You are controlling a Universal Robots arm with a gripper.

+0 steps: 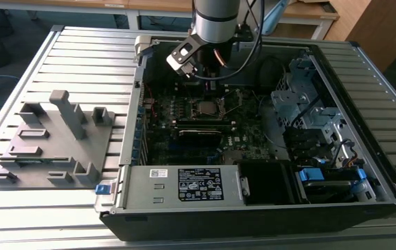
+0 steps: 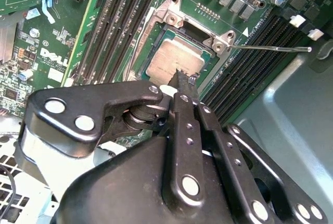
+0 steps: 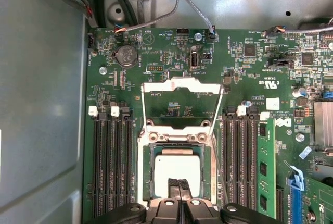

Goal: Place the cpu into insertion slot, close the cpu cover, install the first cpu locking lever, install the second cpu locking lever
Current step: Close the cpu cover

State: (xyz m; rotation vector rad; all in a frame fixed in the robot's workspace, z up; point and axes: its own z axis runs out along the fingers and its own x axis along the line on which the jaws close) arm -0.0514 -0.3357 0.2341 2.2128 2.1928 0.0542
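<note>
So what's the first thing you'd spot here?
The open computer case on the slatted table, with the robot arm reaching inside. In the first wrist view, the gripper, fingertips shut, sits over the silvery cpu in its insertion slot, and the cpu cover stands flipped open.

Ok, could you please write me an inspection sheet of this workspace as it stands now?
Surface: slatted metal table carrying an open computer case.
Job's things: the cpu lies in the insertion slot; the cpu cover stands open; a thin locking lever sticks out sideways from the socket.
Clutter: grey moulded fixture beside the case.
Grippers: gripper shut, tips at the cpu's edge, nothing between them.
Cables: grey wires at the board's edge; black cables along the arm.
Surroundings: wooden desks behind the table.
</note>
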